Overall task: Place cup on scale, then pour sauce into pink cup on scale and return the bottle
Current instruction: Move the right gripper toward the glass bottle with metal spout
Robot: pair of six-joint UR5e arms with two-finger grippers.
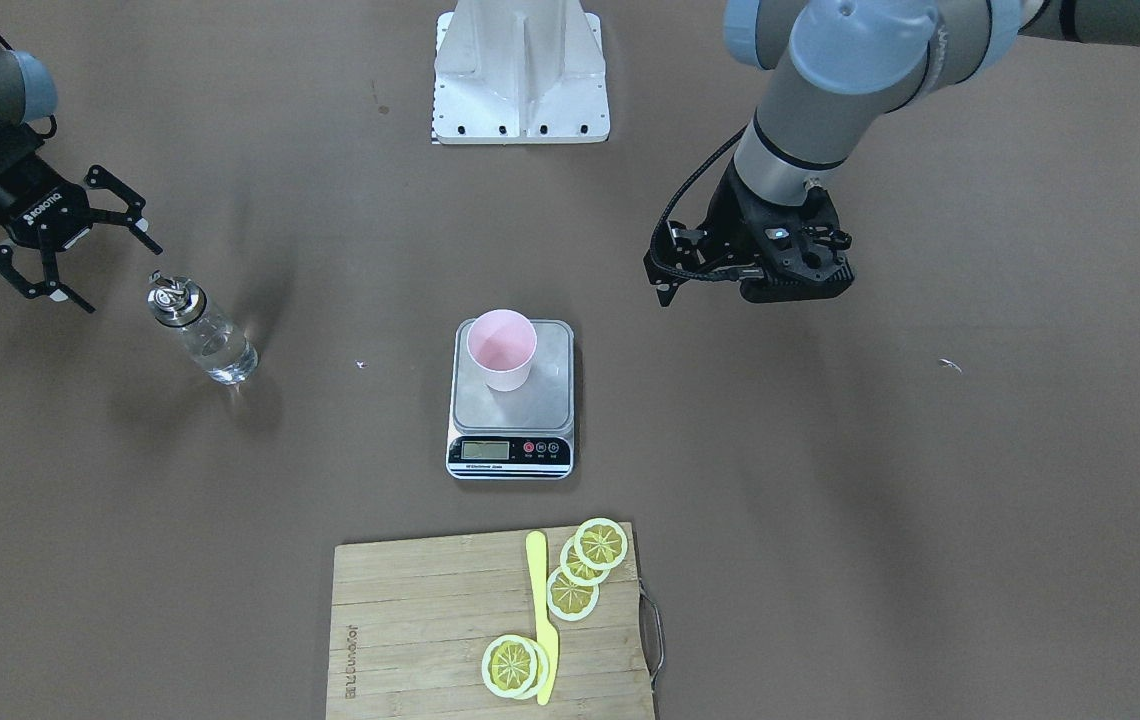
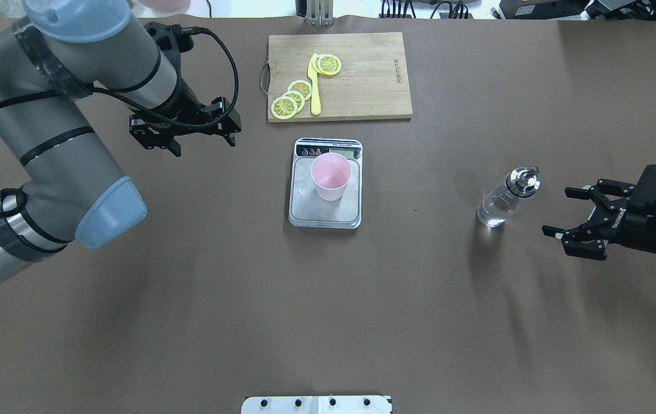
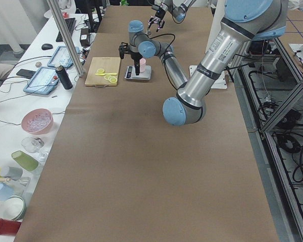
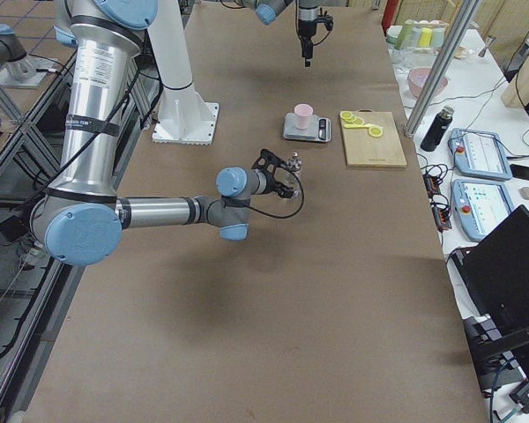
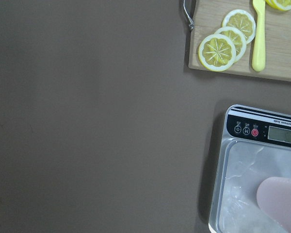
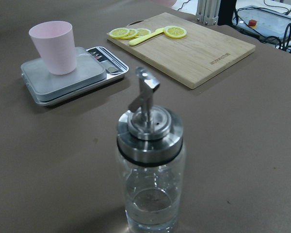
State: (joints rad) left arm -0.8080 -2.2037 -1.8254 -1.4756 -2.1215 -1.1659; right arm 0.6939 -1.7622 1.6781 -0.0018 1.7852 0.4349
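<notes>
Cup (image 1: 500,345) on scale (image 1: 491,411) — sauce (image 1: 226,358) in bottle (image 1: 202,330).

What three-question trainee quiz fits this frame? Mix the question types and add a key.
1. True or false: the pink cup stands upright on the scale.
2. Relative to the bottle, the right gripper is: A) shut on it; B) open beside it, not touching; C) pressing down on its cap.
3. What lies among the lemon slices on the cutting board?
Key: 1 true; 2 B; 3 the yellow knife.
</notes>
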